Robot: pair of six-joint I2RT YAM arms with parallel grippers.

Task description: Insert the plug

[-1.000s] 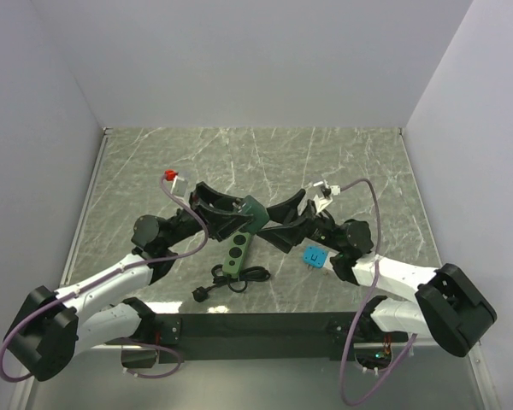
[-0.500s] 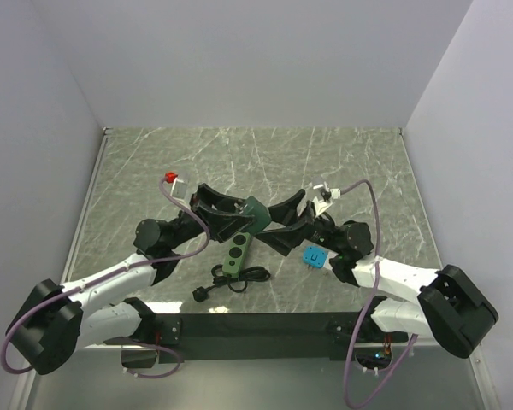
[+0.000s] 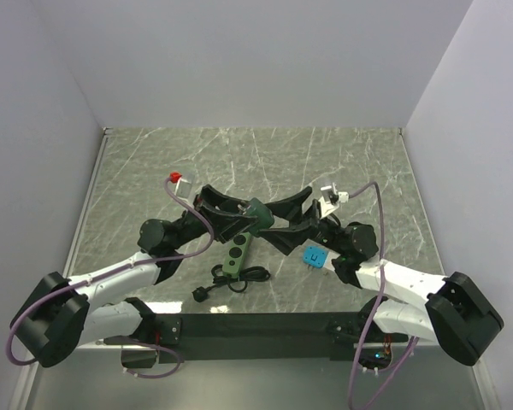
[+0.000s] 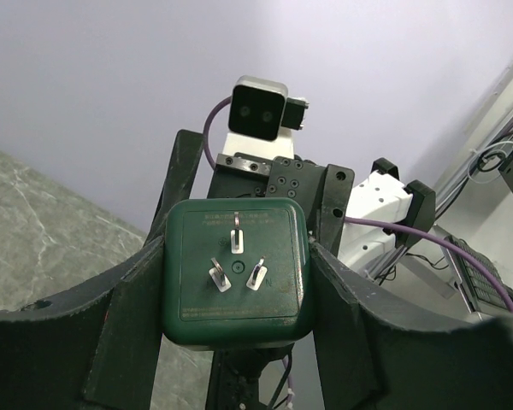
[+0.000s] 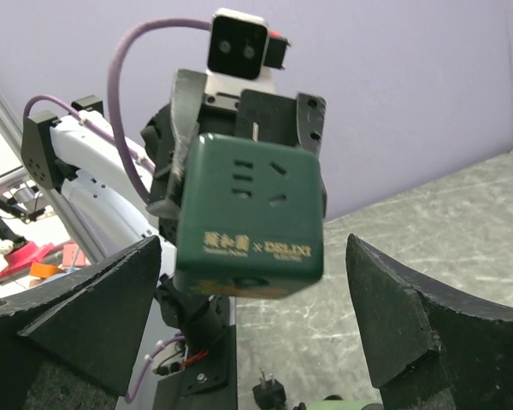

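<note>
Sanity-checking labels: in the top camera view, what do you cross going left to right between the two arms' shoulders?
red cap → black plug → green adapter cube → blue tag

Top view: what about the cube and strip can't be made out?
All in the top view:
The cube: prongs and socket face unseen, boxed in by left claw and right claw.
The strip: far end hidden under the cube; slots too small.
The cord plug: pins too small.
</note>
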